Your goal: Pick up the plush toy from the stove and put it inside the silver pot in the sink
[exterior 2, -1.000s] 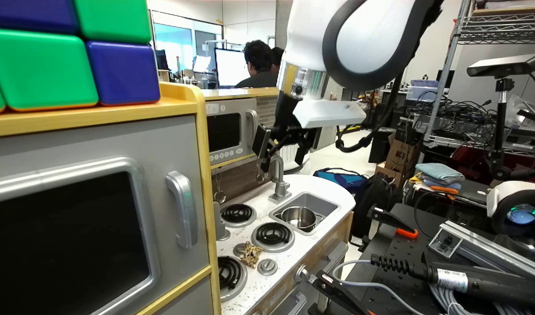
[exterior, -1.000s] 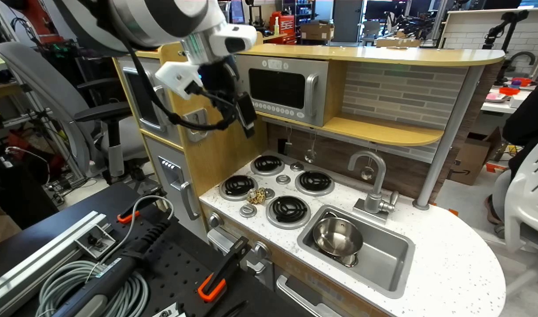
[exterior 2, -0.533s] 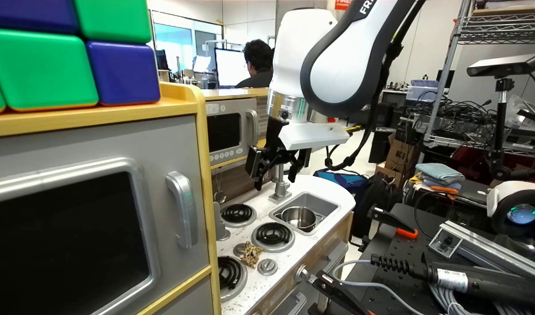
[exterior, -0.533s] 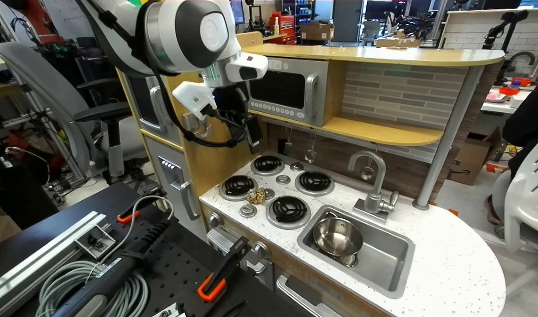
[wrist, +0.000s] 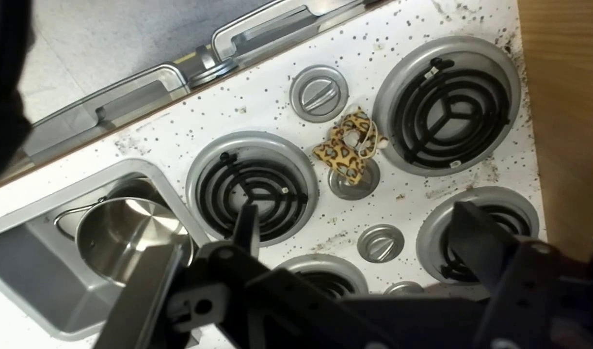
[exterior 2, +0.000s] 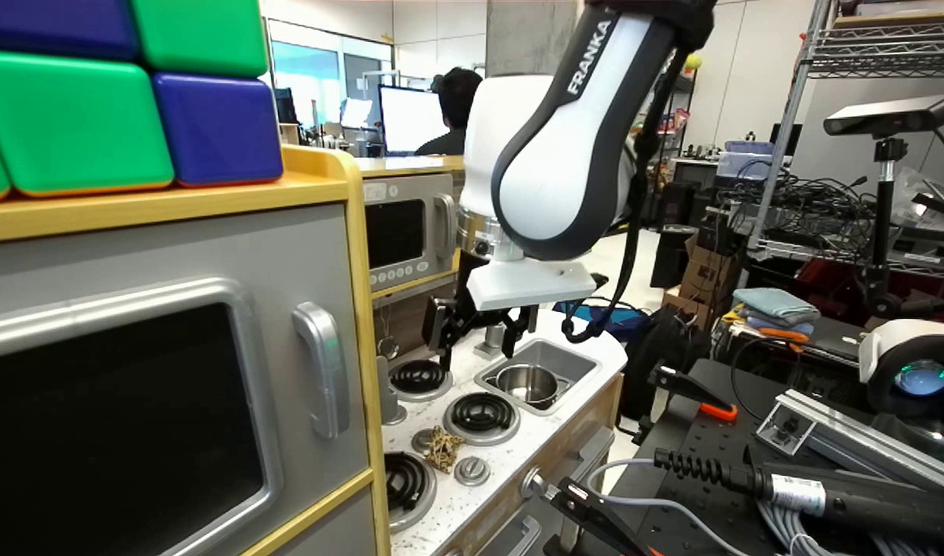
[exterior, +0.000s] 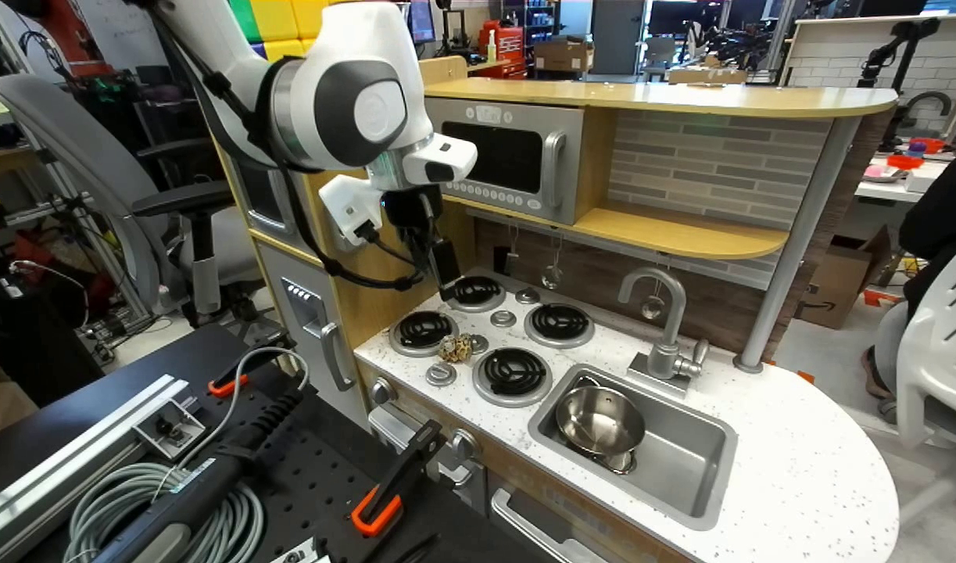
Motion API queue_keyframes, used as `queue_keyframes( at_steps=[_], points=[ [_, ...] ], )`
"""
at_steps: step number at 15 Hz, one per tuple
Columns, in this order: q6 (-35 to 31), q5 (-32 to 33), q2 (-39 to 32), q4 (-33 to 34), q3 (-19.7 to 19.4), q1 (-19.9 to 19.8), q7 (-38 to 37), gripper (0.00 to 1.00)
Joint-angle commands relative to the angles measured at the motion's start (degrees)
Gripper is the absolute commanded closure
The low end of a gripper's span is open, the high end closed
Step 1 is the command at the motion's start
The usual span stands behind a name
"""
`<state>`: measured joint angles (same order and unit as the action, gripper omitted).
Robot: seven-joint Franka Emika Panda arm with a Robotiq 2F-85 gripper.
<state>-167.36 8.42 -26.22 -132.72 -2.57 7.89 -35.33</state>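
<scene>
The plush toy (wrist: 338,154), tan with leopard spots, lies on the stove (wrist: 332,225) among the burners, partly over a knob. It also shows in both exterior views (exterior: 455,349) (exterior 2: 443,449). The silver pot (wrist: 126,237) stands with its mouth up in the grey sink (wrist: 34,271); nothing is seen inside it. It shows in both exterior views (exterior: 600,420) (exterior 2: 527,384). My gripper (wrist: 356,207) is open and empty, its fingers wide apart. It hangs above the rear burners, apart from the toy, as both exterior views (exterior: 446,294) (exterior 2: 478,357) show.
A wooden side panel (exterior: 384,293) borders the stove. A microwave (exterior: 517,160) and a shelf (exterior: 673,227) overhang the back, with utensils (exterior: 553,275) hanging below. A faucet (exterior: 669,320) rises behind the sink. A black bench (exterior: 313,453) with a clamp stands in front.
My gripper has come down from about microwave height to lower over the stove, staying open. The plush toy and the pot have not moved.
</scene>
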Motion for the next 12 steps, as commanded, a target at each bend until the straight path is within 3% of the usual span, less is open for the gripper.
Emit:
queue_keyframes(
  at_steps=[1,4,12],
  points=[
    [-4.5,-6.0,-10.1,7.1,-2.8,4.6,-1.1,0.00],
    [-3.6,-10.2,-15.8,11.8,-3.8,5.9,-0.1,0.00],
    [1.2,-18.2,-26.4,23.3,-3.5,4.7,-0.7,0.00]
  ],
)
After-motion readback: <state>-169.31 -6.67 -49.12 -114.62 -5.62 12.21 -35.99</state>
